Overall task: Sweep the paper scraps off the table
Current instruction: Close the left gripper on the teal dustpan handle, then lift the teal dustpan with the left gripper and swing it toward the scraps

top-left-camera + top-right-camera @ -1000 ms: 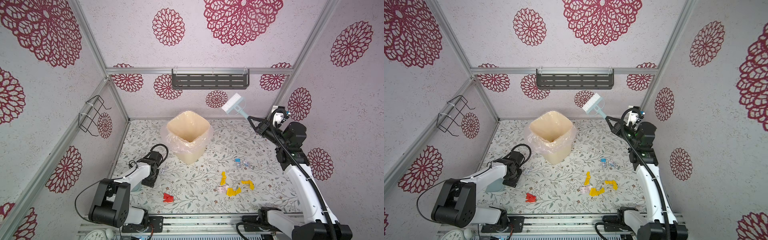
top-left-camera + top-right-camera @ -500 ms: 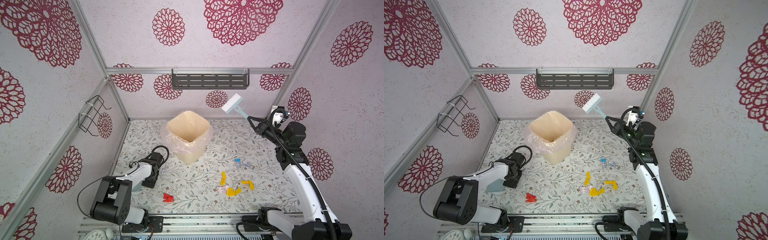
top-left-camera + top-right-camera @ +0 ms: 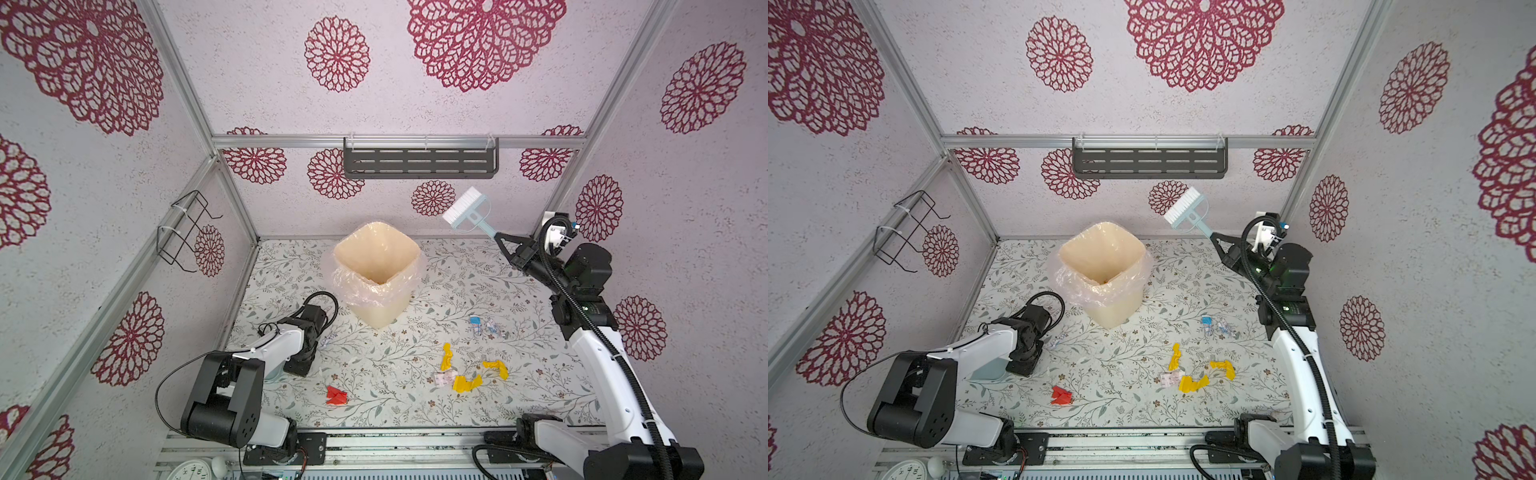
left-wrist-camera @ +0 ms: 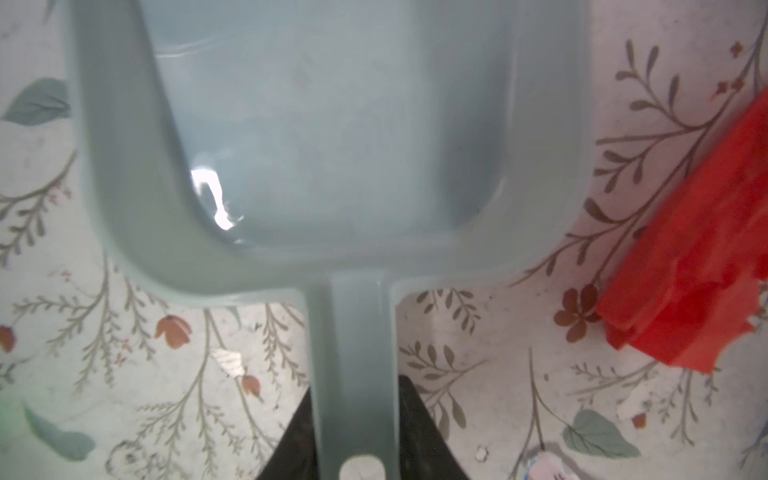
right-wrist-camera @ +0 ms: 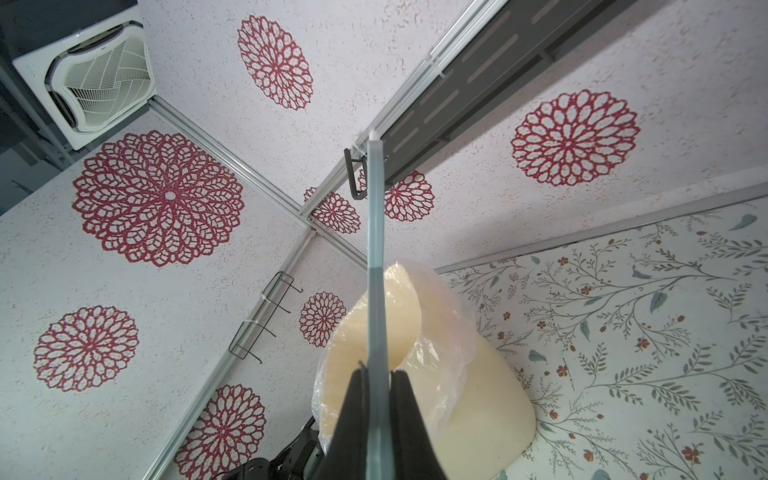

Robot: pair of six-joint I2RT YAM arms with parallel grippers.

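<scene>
Two black fingers (image 4: 415,440) of the left gripper (image 4: 353,419) sit tight against either side of the dustpan (image 4: 332,124) handle with no gap showing. The pan lies flat on the table (image 4: 498,332). The right gripper (image 3: 500,240) is closed on the thin handle of the hand brush (image 3: 465,210). It holds the brush up in the air near the back right corner, above and to the right of the lined bin (image 3: 376,270).

The paper scraps (image 3: 467,383) lie on the table's front half. A red scrap (image 4: 685,249) is just beside the pan's wall, not touching it. Three yellow pieces (image 3: 446,356) form a loose cluster front right, with a white printed scrap (image 3: 444,378) among them.

In both top views the left arm covers its own fingertips and most of the dustpan (image 3: 988,370), leaving only a pale sliver. The left wrist view cuts off the pan's mouth and the bases of the fingers. The right wrist view shows the brush (image 5: 376,249) edge-on, so its bristles cannot be made out. Some small blue and white bits (image 3: 482,324) near the right arm are too small to identify.
</scene>
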